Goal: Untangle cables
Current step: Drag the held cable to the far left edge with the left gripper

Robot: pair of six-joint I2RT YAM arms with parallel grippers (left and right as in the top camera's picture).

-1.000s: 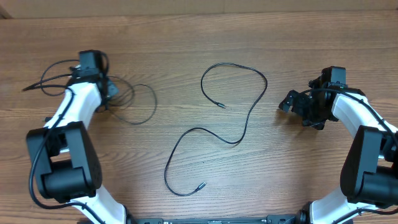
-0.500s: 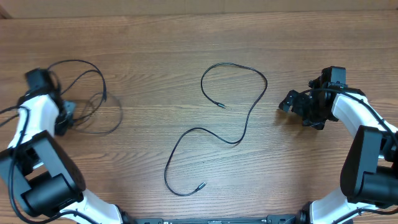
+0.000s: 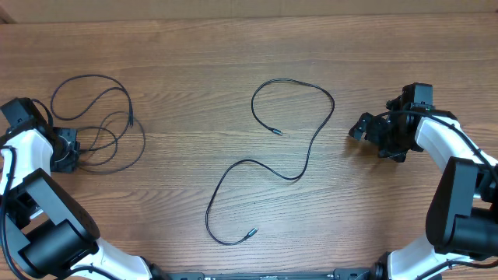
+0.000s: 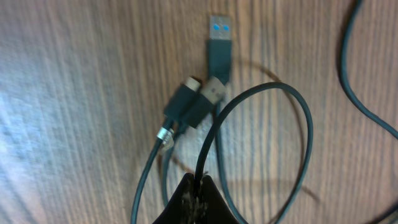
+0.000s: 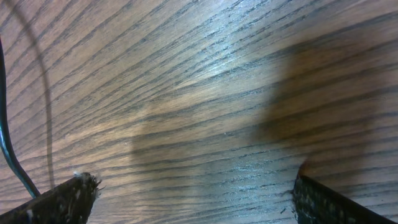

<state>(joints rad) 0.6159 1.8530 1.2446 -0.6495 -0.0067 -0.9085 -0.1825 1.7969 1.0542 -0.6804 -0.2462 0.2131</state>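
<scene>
Overhead, the tangled cables (image 3: 93, 76) loop at the desk's (image 3: 233, 39) left edge, beside the left jaws at the tip of the left arm (image 3: 27, 148). A loose cable (image 3: 289, 81) snakes across the middle, close to the right arm (image 3: 440, 140).

Left wrist: the left jaws are pressed together, pinching one black strand (image 4: 273, 87) that arcs above the plug ends (image 4: 205, 99), one of them a USB plug (image 4: 221, 37).

Right wrist: the right jaws stand spread wide over the wood, holding nothing, with a cable strand (image 5: 7, 155) at the left edge.
</scene>
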